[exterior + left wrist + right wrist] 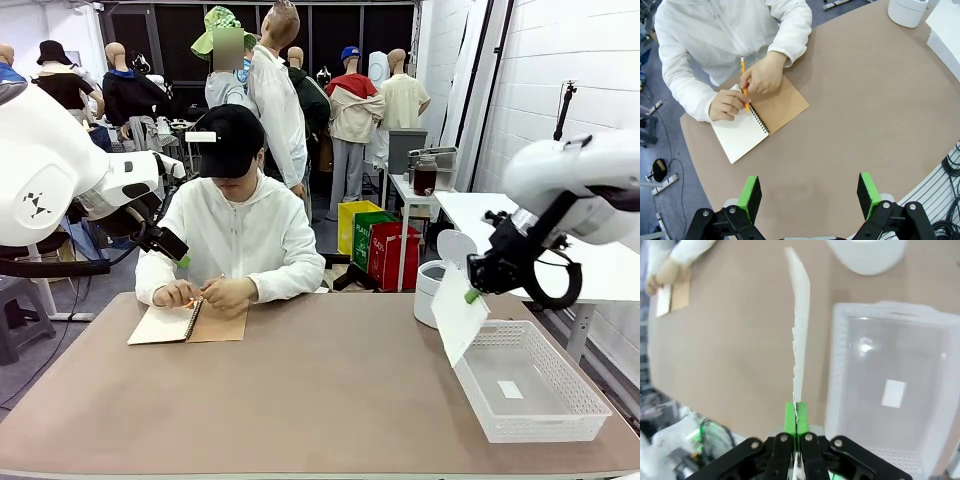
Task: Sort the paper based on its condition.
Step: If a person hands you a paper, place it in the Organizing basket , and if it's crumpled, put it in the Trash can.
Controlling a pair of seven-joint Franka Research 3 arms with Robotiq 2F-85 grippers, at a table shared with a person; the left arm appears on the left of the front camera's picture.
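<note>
A white sheet of paper (457, 312) hangs from my right gripper (472, 295), which is shut on its top edge just above the left rim of the white basket (540, 405). In the right wrist view the paper (799, 325) stands edge-on between the pinched green pads (790, 417), beside the basket (840, 390). My left gripper (810, 194) is open, held high over the brown table's near left part. At the far side a person holds a pencil (743, 80) over an open spiral notebook (742, 135) with a brown cover.
A white round bin (430, 290) stands behind the basket at the table's right. The basket holds one small white label (510, 389). The person's hands (215, 293) rest on the notebook (185, 323) at the far left.
</note>
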